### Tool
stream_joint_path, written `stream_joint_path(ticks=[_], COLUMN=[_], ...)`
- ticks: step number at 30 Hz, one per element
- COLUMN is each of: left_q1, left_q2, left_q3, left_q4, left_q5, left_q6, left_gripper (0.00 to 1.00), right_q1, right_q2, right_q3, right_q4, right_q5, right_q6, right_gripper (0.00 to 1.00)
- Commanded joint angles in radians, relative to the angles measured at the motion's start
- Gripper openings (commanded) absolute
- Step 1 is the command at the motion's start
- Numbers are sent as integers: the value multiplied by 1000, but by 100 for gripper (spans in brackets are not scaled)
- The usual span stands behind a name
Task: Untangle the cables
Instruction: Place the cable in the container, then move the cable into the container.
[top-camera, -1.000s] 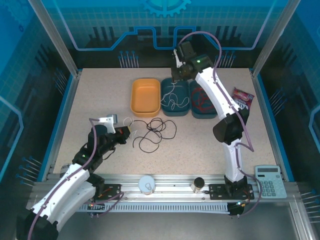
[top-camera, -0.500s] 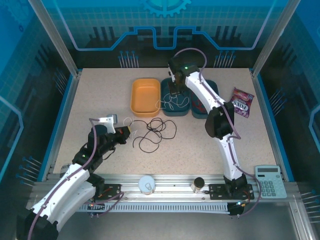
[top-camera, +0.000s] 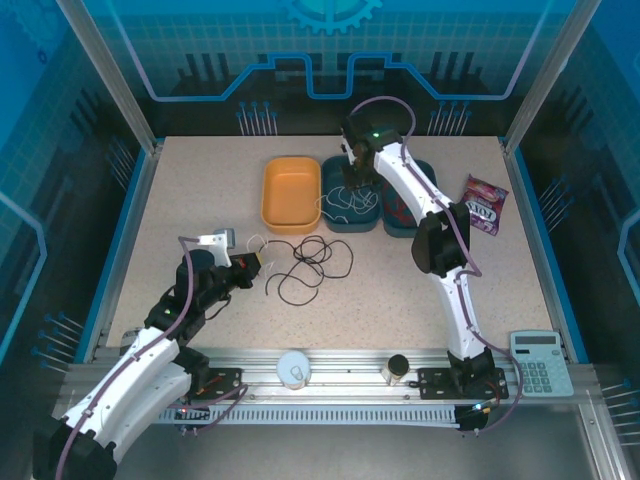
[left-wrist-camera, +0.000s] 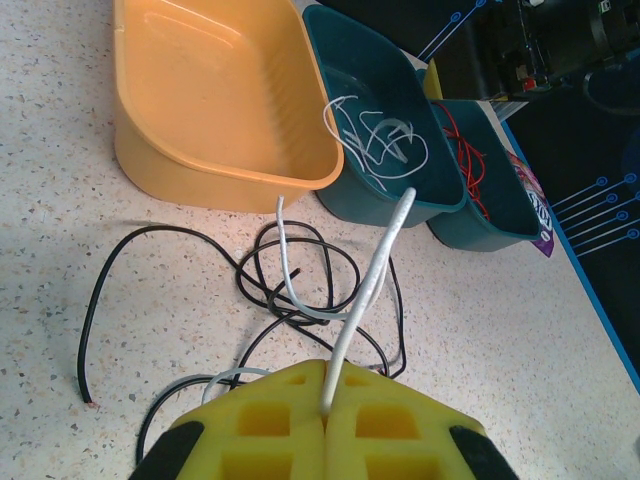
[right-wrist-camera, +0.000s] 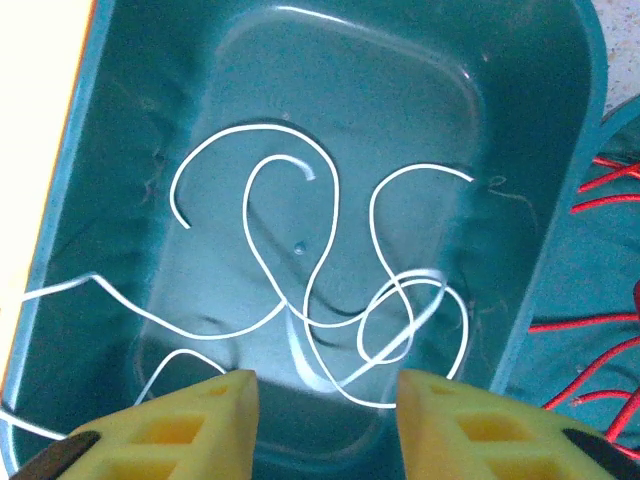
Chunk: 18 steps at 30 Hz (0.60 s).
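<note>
The left gripper (left-wrist-camera: 326, 402) has its yellow jaws pressed tight on the thin white cable (left-wrist-camera: 392, 240). That cable ends free, short of the middle dark green plastic tub (right-wrist-camera: 540, 150); another white cable lies in loops inside it. The right gripper (right-wrist-camera: 325, 392) hangs over that tub, jaws spread wide. The thin black cable (left-wrist-camera: 290, 312) lies looped on the speckled table (left-wrist-camera: 60, 250). The thin red cable (left-wrist-camera: 462, 160) sits in the next green tub (left-wrist-camera: 500, 225).

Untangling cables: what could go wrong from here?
1. Left pincer pinches the white cable, which crosses loops of the black cable; pulling may tighten them.
2. Its end is free outside the teal bin; a tug could catch it on the rim.
3. Right pincer, open, might grab several overlapped strands.
</note>
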Motion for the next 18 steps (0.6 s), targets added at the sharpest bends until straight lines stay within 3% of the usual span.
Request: stream_joint_path(ticks=[1,11,18], left_q1=[11,10,11], left_q2=[-5,11,17], left_q3=[30,34,36], left_q4=[-11,0,-1], left_q5=[19,19,29], left_q6=[11,8,9], left_gripper=[0,0,0], right_q1=[11,119,162], right_q2=[-52,-175,-137], right_q3=[-20,-110,-112], right_q4=[-15,26,71], right_q5=[-21,0,-48], right_q6=[0,74,129], right_gripper=[44,46,50])
